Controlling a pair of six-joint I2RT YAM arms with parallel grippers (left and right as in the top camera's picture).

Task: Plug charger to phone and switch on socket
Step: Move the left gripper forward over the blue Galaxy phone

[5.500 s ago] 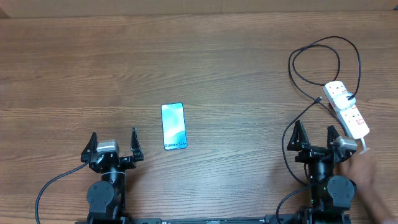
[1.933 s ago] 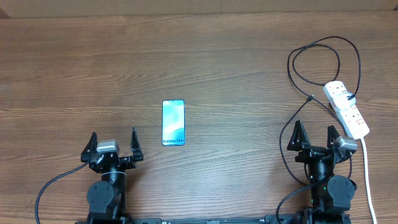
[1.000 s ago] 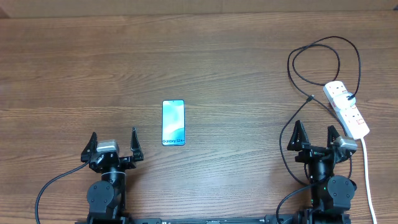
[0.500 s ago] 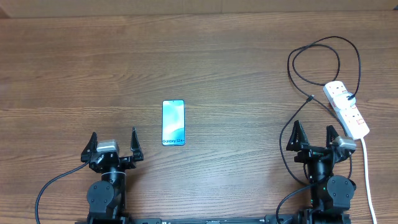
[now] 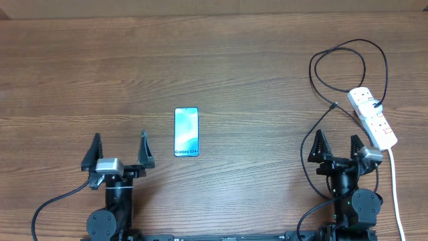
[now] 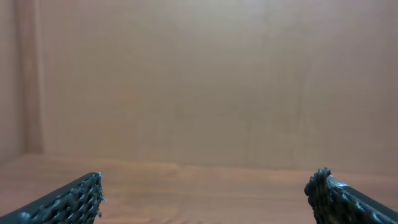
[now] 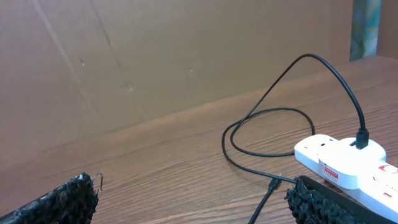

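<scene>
Well, the wooden table [image 5: 234, 60] is mostly bare boards, with a plain brown cardboard wall [image 6: 199, 81] standing along its far edge. Over on the right, the socket [image 5: 372, 117] lies slantwise near the table's edge. It is a white strip with small red switches, and its thick white cord [image 5: 396, 194] runs back toward the near edge, just beside the right arm.

The charger [image 5: 348, 47] sprawls in a wide black loop beyond the strip. Its plug [image 5: 378, 104] sits in an outlet near the strip's middle, and its small connector tip [image 5: 333, 105] rests on the wood just left of the strip. A further black lead [image 5: 307, 147] bends past the right gripper's inner side; I cannot tell whether it belongs to the charger.

The phone [image 5: 187, 132] lies flat, screen up, left of the middle and well apart from the cable. Its screen runs from blue to pale, with the lettering at its near end.

The left gripper [image 5: 120, 136] sits near the phone's near end, a little to its left, jaws spread wide and empty. The right gripper [image 5: 338, 136] is likewise spread and holds nothing, with the connector tip lying on the wood just ahead of it.
</scene>
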